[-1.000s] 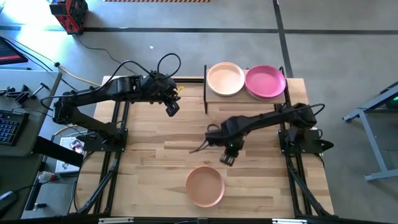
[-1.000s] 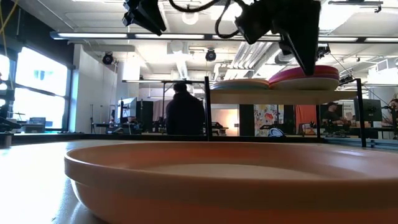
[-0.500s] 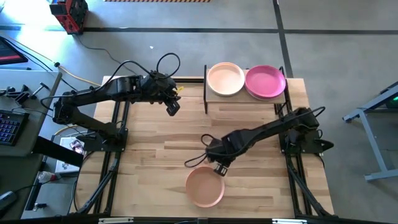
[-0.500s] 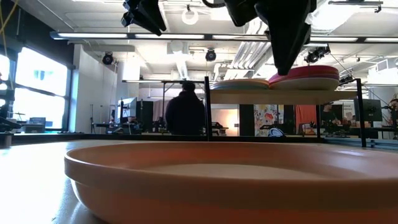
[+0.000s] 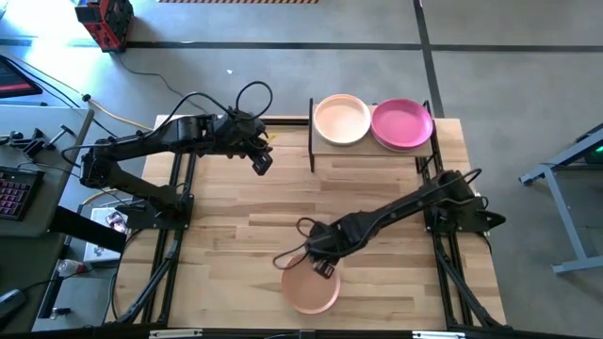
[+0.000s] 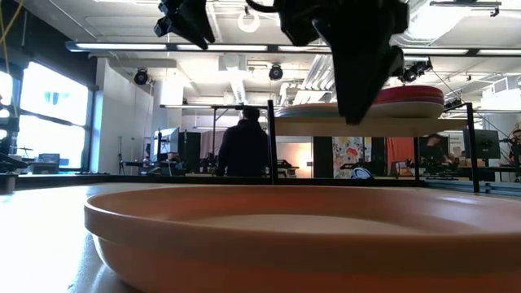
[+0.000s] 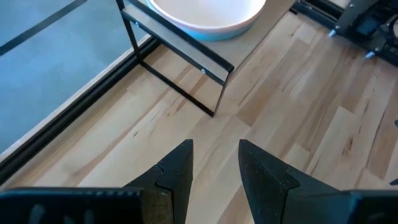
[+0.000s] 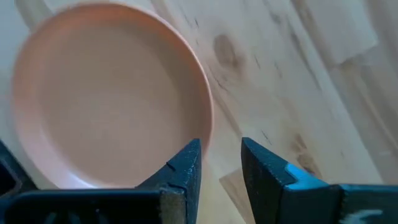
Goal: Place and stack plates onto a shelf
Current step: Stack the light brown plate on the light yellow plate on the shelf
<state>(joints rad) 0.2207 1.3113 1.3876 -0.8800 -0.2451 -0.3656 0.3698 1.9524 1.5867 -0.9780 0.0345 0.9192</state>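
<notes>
A peach plate [image 5: 309, 284] rests flat on the wooden table near its near edge; it fills the low view [image 6: 269, 236] and the right wrist view [image 8: 106, 93]. My right gripper [image 5: 322, 266] hangs open above the plate's far-right rim [image 8: 208, 118], well clear of it in the low view [image 6: 358, 89]. The shelf [image 5: 372, 149] stands at the table's far edge and carries a cream plate [image 5: 341, 120] and a magenta plate [image 5: 402, 123], side by side. My left gripper [image 5: 261, 162] waits open above the table, left of the shelf.
The shelf's black posts [image 7: 214, 99] rise from the table just ahead of the left gripper [image 7: 216, 155]. Bare slatted tabletop [image 5: 236, 226] lies between the arms. A person [image 6: 242, 146] stands far off in the room behind the table.
My right gripper has moved toward the table's near edge and leftward, from the table's middle to above the peach plate's far rim, coming lower in the low view. The plates have stayed where they were.
</notes>
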